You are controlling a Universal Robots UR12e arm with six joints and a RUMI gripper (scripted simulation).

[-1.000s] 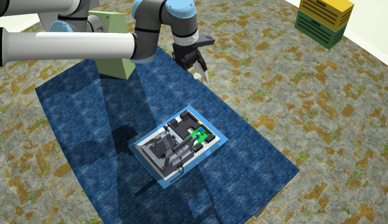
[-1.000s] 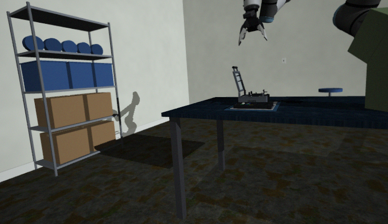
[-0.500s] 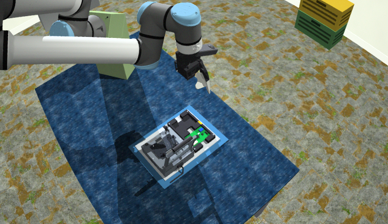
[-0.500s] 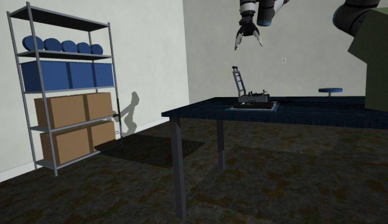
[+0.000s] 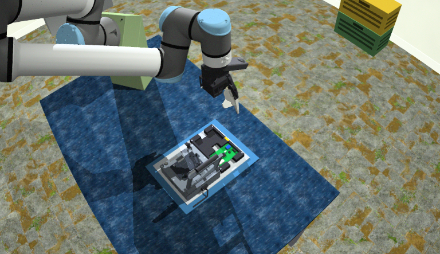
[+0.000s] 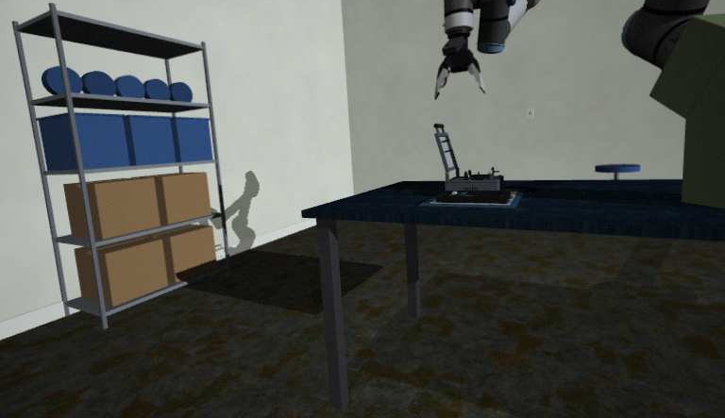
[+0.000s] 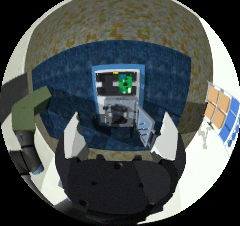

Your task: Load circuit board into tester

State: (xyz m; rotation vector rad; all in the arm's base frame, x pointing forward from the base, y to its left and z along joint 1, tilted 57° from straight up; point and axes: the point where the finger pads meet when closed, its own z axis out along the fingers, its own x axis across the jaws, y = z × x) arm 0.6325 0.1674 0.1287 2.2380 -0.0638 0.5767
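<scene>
Circuit board (image 5: 224, 154) sits untouched in its tray (image 5: 207, 141) — gripper (image 5: 231, 100), spread and empty, hangs at twelve o'clock — every step remains.

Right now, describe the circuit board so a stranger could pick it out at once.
Start at the blue table and find the light blue mat near its middle. On it, a black tray sits beside the grey tester with its raised lid. The circuit board lies in that tray, the only bright green thing there.
</scene>
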